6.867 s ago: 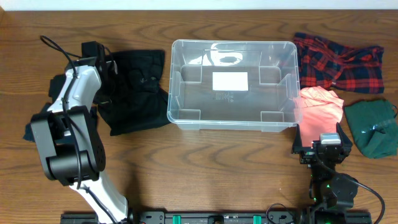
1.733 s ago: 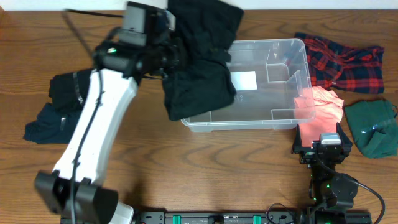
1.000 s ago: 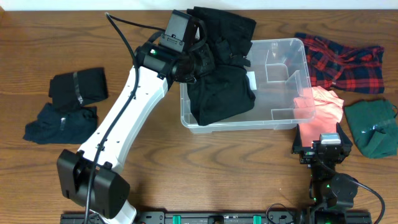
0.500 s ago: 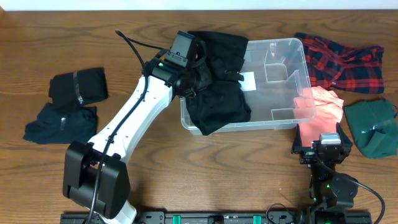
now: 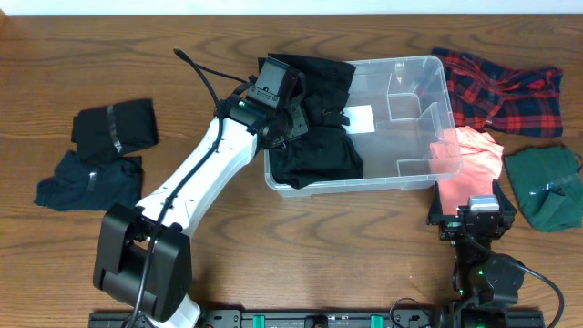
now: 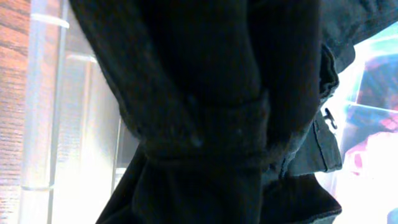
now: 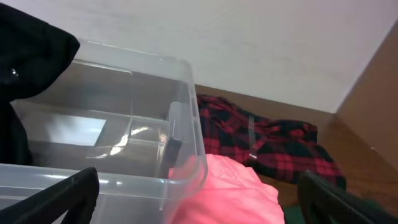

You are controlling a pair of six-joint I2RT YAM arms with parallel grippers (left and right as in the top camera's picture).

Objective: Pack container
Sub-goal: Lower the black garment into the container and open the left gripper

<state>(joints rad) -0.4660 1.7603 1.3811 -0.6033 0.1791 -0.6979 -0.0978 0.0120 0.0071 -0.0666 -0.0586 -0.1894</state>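
Note:
The clear plastic container (image 5: pixel 401 141) stands at the table's middle right, its white label (image 5: pixel 361 117) partly covered. A black garment (image 5: pixel 314 150) lies bunched in the container's left end, with part of it draped over the far left rim. My left gripper (image 5: pixel 293 107) is buried in that cloth above the left end and is shut on it. In the left wrist view the black garment (image 6: pixel 205 112) fills the frame and hides the fingers, with the container wall (image 6: pixel 43 124) beside it. My right gripper (image 5: pixel 473 215) rests open and empty near the front right edge.
A red plaid shirt (image 5: pixel 496 87), a pink garment (image 5: pixel 469 159) and a green garment (image 5: pixel 547 187) lie right of the container. A black folded item (image 5: pixel 114 128) and a dark blue garment (image 5: pixel 86 178) lie at the far left. The pink garment (image 7: pixel 217 186) touches the container's right wall.
My left arm lifted the black garment from the table, carried it right and lowered it into the container's left end. The container shifted right. The right arm has not moved.

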